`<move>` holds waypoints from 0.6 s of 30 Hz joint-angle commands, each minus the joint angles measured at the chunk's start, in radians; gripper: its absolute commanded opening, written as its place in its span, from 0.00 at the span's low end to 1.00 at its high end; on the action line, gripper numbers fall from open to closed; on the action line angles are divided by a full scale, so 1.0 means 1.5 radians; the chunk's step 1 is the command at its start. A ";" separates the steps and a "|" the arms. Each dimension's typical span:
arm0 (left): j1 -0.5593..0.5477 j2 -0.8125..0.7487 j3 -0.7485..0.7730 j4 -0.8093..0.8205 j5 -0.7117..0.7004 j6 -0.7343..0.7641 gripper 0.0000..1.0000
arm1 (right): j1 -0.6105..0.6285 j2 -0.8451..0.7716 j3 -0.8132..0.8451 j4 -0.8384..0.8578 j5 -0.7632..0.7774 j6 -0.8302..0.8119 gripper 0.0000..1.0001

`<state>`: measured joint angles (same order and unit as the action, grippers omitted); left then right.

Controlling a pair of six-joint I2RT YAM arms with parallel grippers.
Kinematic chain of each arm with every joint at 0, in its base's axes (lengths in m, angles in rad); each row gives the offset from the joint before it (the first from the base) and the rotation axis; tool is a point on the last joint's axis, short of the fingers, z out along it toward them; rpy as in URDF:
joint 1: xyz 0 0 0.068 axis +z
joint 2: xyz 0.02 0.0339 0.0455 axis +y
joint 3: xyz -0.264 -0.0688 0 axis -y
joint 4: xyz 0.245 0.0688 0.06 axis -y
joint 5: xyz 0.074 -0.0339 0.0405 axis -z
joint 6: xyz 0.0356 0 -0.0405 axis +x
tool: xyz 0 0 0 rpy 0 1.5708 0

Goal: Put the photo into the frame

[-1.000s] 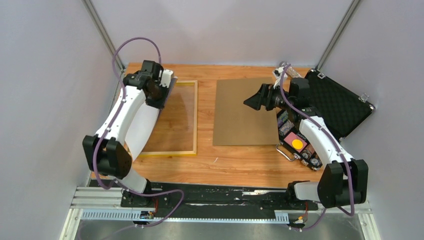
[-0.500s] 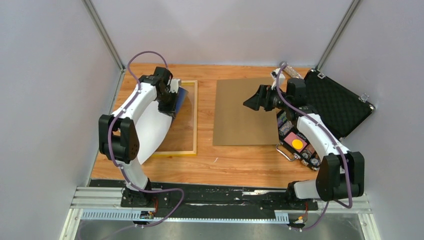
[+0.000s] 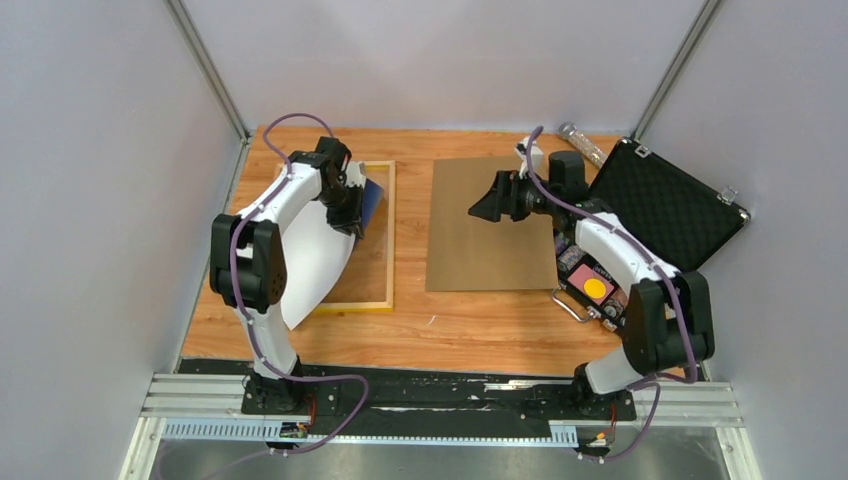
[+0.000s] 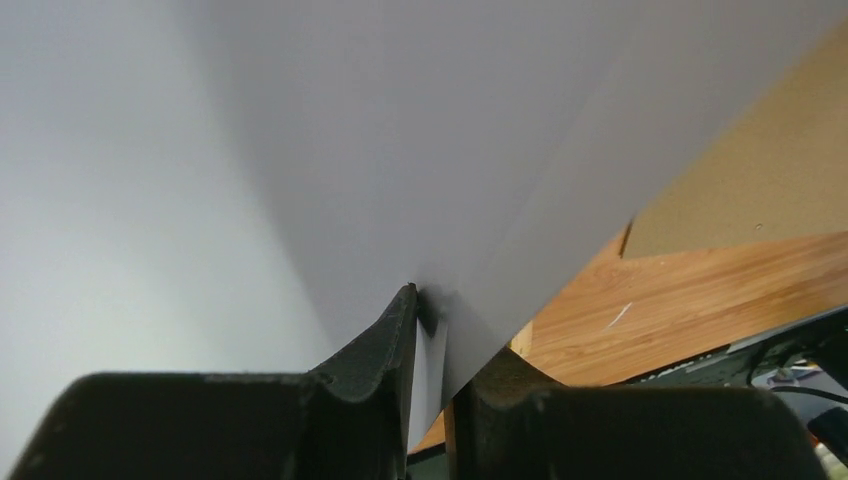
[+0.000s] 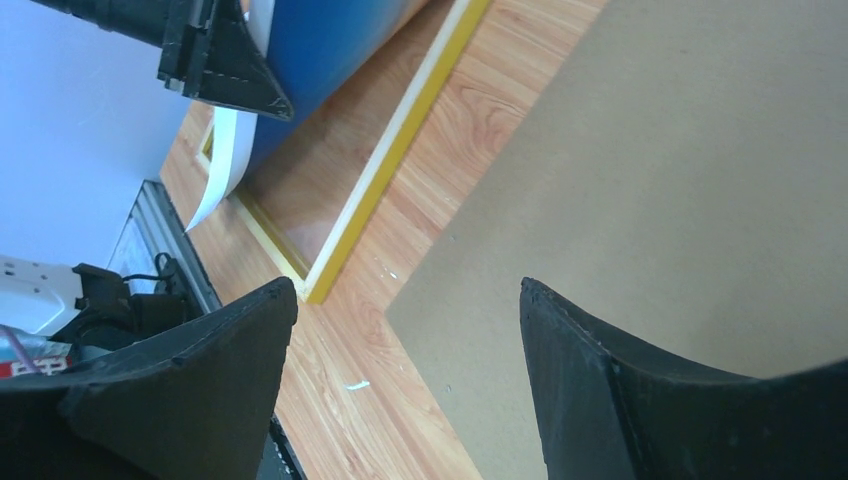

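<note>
The yellow frame (image 3: 391, 235) lies flat on the table's left half. My left gripper (image 3: 352, 205) is shut on the photo (image 3: 318, 262) near its far right corner and holds it tilted over the frame, white back up, with a strip of blue print showing at the fingers. In the left wrist view the white back (image 4: 330, 140) fills the picture and sits pinched between the fingertips (image 4: 400, 320). My right gripper (image 3: 487, 209) is open and empty above the brown backing board (image 3: 480, 250). The right wrist view shows the photo's blue face (image 5: 320, 60) and the frame's corner (image 5: 330, 270).
An open black foam-lined case (image 3: 672, 205) stands at the far right. Its lower half with round parts (image 3: 595, 290) lies before the lid. A clear tube (image 3: 580, 143) lies at the back edge. Grey walls close in the table on three sides.
My left gripper has swung right and nearer with the photo, bringing it over the frame. My right gripper has moved left over the backing board.
</note>
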<state>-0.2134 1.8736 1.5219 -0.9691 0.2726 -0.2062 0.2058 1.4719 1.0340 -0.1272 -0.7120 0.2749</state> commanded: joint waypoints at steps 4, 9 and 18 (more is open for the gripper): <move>0.011 0.017 0.034 0.047 0.084 -0.076 0.24 | 0.063 0.133 0.099 0.050 -0.070 0.016 0.78; 0.013 0.044 0.058 0.061 0.118 -0.108 0.24 | 0.136 0.207 0.128 0.133 -0.071 0.046 0.78; 0.031 0.066 0.046 0.179 0.202 -0.240 0.27 | 0.202 0.315 0.172 0.228 -0.097 0.164 0.80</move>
<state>-0.1787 1.9602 1.5757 -0.8314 0.4969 -0.4416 0.4858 1.8988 1.2304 0.0925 -0.8211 0.4210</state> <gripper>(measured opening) 0.265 0.794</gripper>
